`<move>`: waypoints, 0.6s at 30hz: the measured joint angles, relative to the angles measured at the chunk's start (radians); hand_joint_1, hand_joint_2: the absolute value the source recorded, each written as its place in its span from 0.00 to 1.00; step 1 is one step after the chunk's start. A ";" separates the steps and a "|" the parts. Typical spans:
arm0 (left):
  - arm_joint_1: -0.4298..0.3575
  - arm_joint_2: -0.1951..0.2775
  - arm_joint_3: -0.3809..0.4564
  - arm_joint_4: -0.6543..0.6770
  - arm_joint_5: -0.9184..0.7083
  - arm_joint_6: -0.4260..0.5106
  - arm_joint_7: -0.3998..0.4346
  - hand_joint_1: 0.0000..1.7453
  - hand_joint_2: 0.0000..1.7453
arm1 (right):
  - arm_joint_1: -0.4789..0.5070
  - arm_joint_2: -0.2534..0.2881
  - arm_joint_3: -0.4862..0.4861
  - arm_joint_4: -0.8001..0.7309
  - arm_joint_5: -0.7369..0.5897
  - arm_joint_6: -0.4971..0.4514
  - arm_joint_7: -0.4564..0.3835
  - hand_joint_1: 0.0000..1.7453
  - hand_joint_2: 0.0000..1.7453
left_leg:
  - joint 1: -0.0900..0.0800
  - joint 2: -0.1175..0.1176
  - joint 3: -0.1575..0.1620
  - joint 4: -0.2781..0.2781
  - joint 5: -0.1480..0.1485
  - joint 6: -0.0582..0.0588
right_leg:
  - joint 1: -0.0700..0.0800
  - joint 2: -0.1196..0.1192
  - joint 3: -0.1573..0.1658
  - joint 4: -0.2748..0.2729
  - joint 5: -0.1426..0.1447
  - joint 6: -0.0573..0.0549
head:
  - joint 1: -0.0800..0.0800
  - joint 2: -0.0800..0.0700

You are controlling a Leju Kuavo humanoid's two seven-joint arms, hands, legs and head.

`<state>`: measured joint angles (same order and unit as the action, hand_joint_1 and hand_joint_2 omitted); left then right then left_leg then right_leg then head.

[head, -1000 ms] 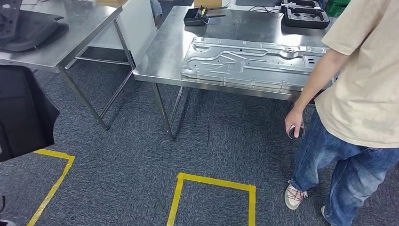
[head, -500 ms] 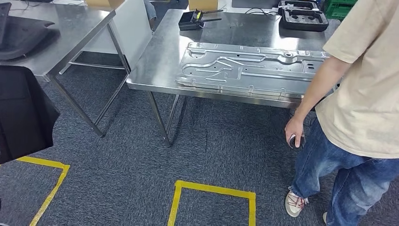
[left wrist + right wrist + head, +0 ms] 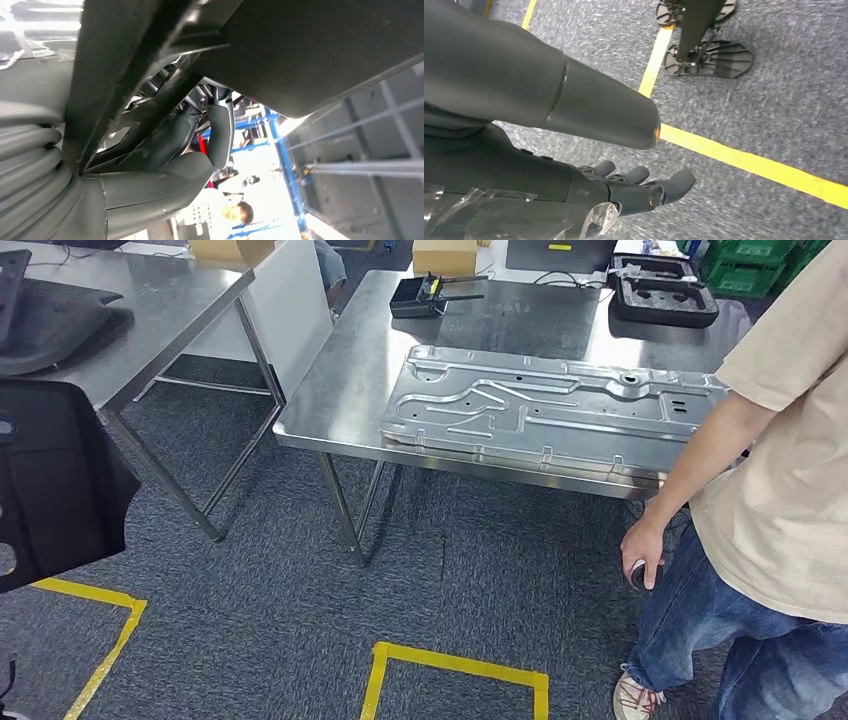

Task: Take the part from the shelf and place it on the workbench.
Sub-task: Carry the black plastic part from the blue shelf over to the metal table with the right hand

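Carrying step, by the look of things: black part (image 3: 55,480) at the left edge of the head view, held up close to the body, clear of any table. Clamped between thumb and fingers of the left hand (image 3: 165,150), seen from the left wrist with the dark panel pressed across the grip. Right hand (image 3: 644,192) hanging over the grey carpet, fingers loosely apart, holding nothing. Lower centre: yellow tape square (image 3: 455,680) on the floor, probably a standing mark. Right side: person (image 3: 770,490) beside the table, some small object in the lowered hand. Farther up, centre: steel workbench (image 3: 340,400) bearing a large stamped metal plate (image 3: 550,410). Next move calls for stepping closer, then lowering the part onto bare steel left of the plate, steering clear of the person.
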<state>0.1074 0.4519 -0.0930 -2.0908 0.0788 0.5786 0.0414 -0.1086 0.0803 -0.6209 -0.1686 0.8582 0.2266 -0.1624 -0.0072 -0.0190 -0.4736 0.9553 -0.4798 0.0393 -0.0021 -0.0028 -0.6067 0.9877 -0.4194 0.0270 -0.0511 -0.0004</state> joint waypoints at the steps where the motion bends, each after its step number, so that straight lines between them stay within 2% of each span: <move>1: -0.001 0.001 -0.001 0.000 0.000 -0.003 0.000 1.00 1.00 | -0.001 0.001 0.000 0.000 0.000 0.000 0.000 0.00 0.00 | 0.000 0.000 0.001 0.004 -0.002 -0.004 | -0.001 0.000 0.004 0.000 -0.002 -0.007 | 0.001 0.000; 3: -0.003 0.003 -0.003 0.000 0.000 -0.011 0.002 1.00 1.00 | 0.000 0.003 0.000 0.000 0.001 0.000 -0.001 0.00 0.00 | 0.001 0.002 -0.011 0.045 -0.006 -0.013 | -0.004 0.000 0.019 -0.003 -0.003 -0.021 | -0.002 0.000; 4: -0.005 0.005 -0.004 0.000 0.000 -0.016 0.003 1.00 1.00 | -0.001 0.004 0.000 0.000 0.001 0.000 -0.001 0.00 0.00 | 0.003 0.004 -0.035 0.090 -0.015 -0.018 | -0.006 0.000 0.027 -0.004 -0.007 -0.025 | -0.004 0.000; 7: -0.009 0.008 -0.011 0.000 -0.002 -0.034 0.010 1.00 1.00 | -0.002 0.004 0.000 0.000 0.005 0.000 0.000 0.00 0.00 | 0.010 0.007 -0.160 0.278 -0.081 -0.035 | -0.006 0.002 0.044 -0.004 -0.026 -0.032 | -0.009 0.000; 8: -0.009 0.008 -0.014 0.000 -0.003 -0.040 0.013 1.00 1.00 | -0.001 0.004 0.001 0.000 0.007 0.000 0.001 0.00 0.00 | 0.011 0.008 -0.191 0.310 -0.098 -0.036 | -0.005 0.003 0.052 -0.004 -0.034 -0.032 | -0.010 0.000; 9: -0.010 0.008 -0.017 0.001 -0.004 -0.046 0.014 1.00 1.00 | 0.000 0.004 0.001 0.000 0.008 0.000 0.001 0.00 0.00 | 0.010 0.008 -0.205 0.305 -0.097 -0.034 | -0.003 0.004 0.063 -0.004 -0.042 -0.032 | -0.010 0.000; 10: -0.012 0.008 -0.020 0.001 -0.005 -0.052 0.016 1.00 1.00 | 0.000 0.004 0.001 0.000 0.009 0.000 0.002 0.00 0.00 | 0.009 0.008 -0.202 0.267 -0.073 -0.029 | -0.001 0.004 0.075 -0.004 -0.051 -0.031 | -0.010 0.000; 12: -0.016 0.008 -0.026 0.001 -0.010 -0.067 0.019 1.00 1.00 | 0.001 0.007 0.001 0.001 0.009 0.000 0.003 0.00 0.00 | -0.001 0.009 -0.164 0.129 0.024 -0.004 | 0.003 0.004 0.101 -0.006 -0.069 -0.030 | -0.010 0.000; 14: -0.023 0.011 -0.034 0.001 -0.021 -0.082 0.022 1.00 1.00 | -0.002 0.012 0.002 0.001 0.009 0.000 0.002 0.00 0.00 | -0.014 0.009 -0.136 0.033 0.086 0.019 | 0.004 0.005 0.117 -0.012 -0.083 -0.024 | -0.009 0.000; 15: -0.027 0.014 -0.038 0.001 -0.030 -0.088 0.025 1.00 1.00 | -0.003 0.014 0.002 0.002 0.010 0.000 0.002 0.00 0.00 | -0.020 0.009 -0.131 0.014 0.095 0.026 | 0.002 0.005 0.123 -0.014 -0.084 -0.019 | -0.009 0.000; 16: -0.032 0.015 -0.044 0.001 -0.041 -0.094 0.028 1.00 1.00 | -0.006 0.014 0.002 0.002 0.010 0.000 0.002 0.00 0.00 | -0.020 0.008 -0.122 0.005 0.090 0.029 | 0.002 0.004 0.129 -0.015 -0.082 -0.012 | -0.010 0.000; 18: -0.042 0.017 -0.059 0.001 -0.065 -0.105 0.037 1.00 1.00 | -0.006 0.014 0.003 0.002 0.013 0.001 0.002 0.00 0.00 | -0.014 0.007 -0.089 -0.018 0.091 0.036 | 0.003 0.003 0.132 0.010 -0.080 -0.001 | -0.010 0.000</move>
<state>0.0658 0.4689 -0.1518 -2.0901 0.0133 0.4734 0.0786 -0.1148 0.0942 -0.6182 -0.1669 0.8716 0.2278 -0.1601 -0.0209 -0.0118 -0.5629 0.9369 -0.3886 0.0752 0.0006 0.0005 -0.4748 0.9974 -0.4990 0.0261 -0.0613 -0.0004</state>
